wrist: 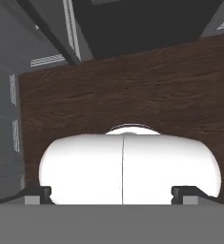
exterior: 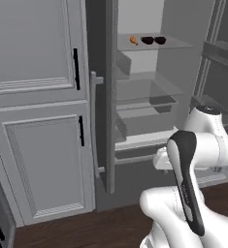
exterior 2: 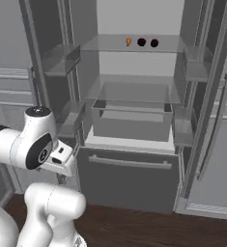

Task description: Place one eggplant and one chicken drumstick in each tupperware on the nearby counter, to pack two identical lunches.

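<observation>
Inside the open fridge, an orange chicken drumstick lies on the top glass shelf. Two dark eggplants lie just right of it, also seen as the eggplants in the right base view. My gripper is open with nothing between its fingertips, and it points down at the wooden floor. The hand is folded in close to the arm, well below and in front of that shelf. The tupperware is out of view.
The fridge door stands open edge-on at the left of the compartment; the other door is open at the right. Clear bins and a closed freezer drawer sit below. Tall grey cabinets stand left.
</observation>
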